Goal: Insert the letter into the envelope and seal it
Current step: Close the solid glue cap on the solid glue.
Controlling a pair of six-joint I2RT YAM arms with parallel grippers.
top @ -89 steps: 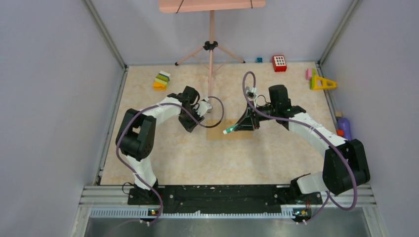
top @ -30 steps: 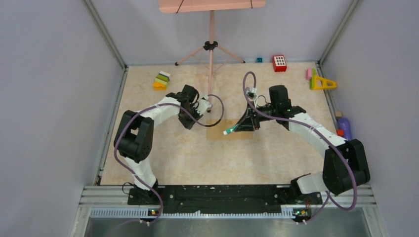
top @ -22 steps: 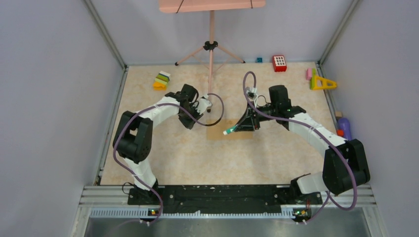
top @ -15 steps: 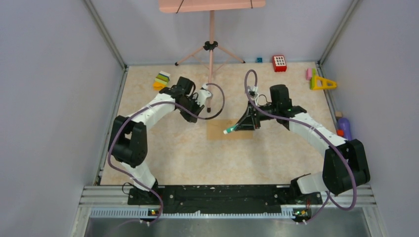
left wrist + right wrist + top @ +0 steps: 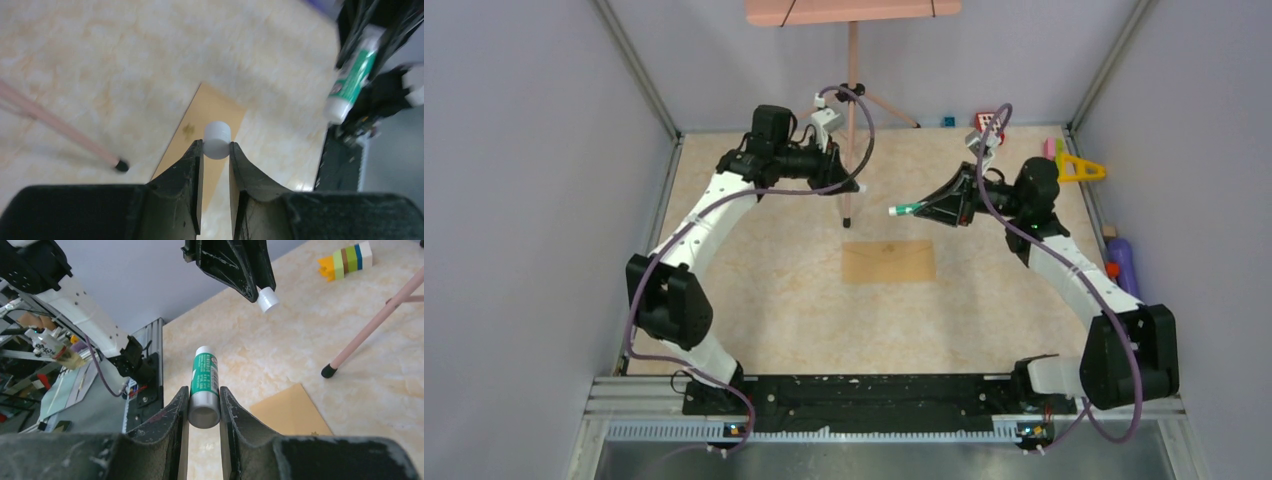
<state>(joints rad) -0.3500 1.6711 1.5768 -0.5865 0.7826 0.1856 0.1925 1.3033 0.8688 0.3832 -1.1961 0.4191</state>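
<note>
Lying flat near the middle of the surface, the envelope faces up with its small dark mark showing near the middle of the far edge; nothing touches it. Both of your arms are raised above it and beyond its far edge, well apart from it.

Your left gripper is closed on a small white cap, pinched between the very tips of its fingers, and its wrist view looks down on the envelope below. Your right gripper is clamped around a glue stick with a green label, which lies lengthwise between the fingers with its uncapped white end pointing toward the left arm. The two grippers face each other across a gap, the cap and the stick's open end apart.

Between the arms, one pink tripod leg comes down to a dark foot just past the envelope's far edge. Further out you have a striped block stack at the far left, a yellow triangle at the far right, and a purple bottle by the right wall.
</note>
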